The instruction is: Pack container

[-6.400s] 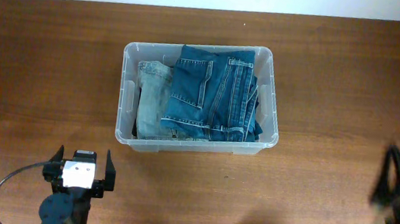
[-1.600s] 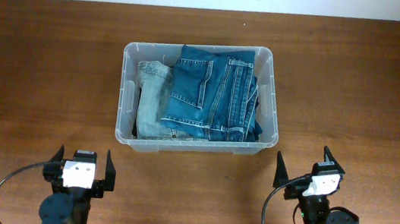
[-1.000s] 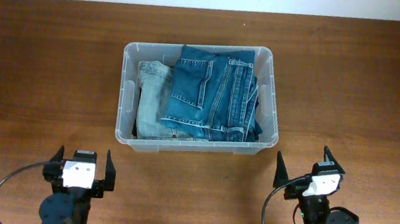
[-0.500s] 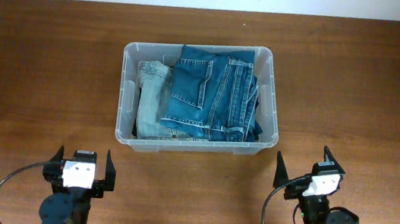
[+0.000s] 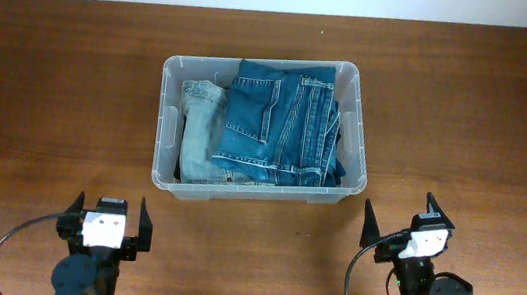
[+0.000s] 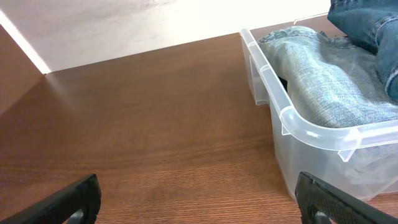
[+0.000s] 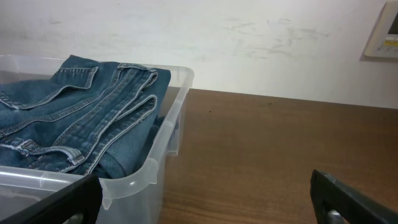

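The clear plastic container [image 5: 358, 144] sits in the middle of the wooden table. Inside it lie dark blue jeans [image 5: 282, 120] and a lighter faded pair [image 5: 202, 135] on the left. My left gripper [image 5: 110, 211] rests open near the front left, a short way in front of the container's front left corner [image 6: 292, 121]. My right gripper [image 5: 401, 217] stands open at the front right, just off the container's front right corner [image 7: 146, 171]. Neither gripper holds anything. The light jeans [image 6: 329, 81] and the dark jeans [image 7: 81, 118] rise to the rim.
Brown wooden table [image 5: 59, 92] all around the container. A pale wall [image 7: 249, 37] runs behind the table's far edge, with a white wall plate [image 7: 385, 34] at the right. A grey cable [image 5: 5, 242] loops beside the left arm.
Earlier the right arm was a blur at the far right; it has settled at the front right. Over the last second nothing has moved.
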`<state>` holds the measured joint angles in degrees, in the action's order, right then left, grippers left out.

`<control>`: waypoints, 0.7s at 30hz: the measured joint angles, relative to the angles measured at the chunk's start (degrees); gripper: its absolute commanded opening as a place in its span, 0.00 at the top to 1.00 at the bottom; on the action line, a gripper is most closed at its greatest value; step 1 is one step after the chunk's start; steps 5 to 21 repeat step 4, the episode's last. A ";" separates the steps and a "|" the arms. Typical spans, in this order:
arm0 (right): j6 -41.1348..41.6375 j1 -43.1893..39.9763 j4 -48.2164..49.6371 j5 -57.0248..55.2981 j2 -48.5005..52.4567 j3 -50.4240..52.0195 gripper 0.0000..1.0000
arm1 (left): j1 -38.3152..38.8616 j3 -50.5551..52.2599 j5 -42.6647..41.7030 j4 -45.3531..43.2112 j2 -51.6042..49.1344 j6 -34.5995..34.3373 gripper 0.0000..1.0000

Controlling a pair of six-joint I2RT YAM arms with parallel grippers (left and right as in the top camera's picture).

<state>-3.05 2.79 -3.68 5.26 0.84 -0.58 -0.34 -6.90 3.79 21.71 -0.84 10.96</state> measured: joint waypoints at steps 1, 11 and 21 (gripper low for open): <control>0.00 0.00 0.00 -0.02 0.00 0.00 0.01 | 0.00 0.00 0.00 0.00 0.00 0.00 0.01; 0.02 0.00 -0.02 -0.02 0.00 0.00 0.02 | 0.00 0.00 0.00 0.00 0.00 0.00 0.01; 0.02 0.00 -0.02 -0.02 0.00 0.00 0.02 | 0.00 0.00 0.00 0.00 0.00 0.00 0.01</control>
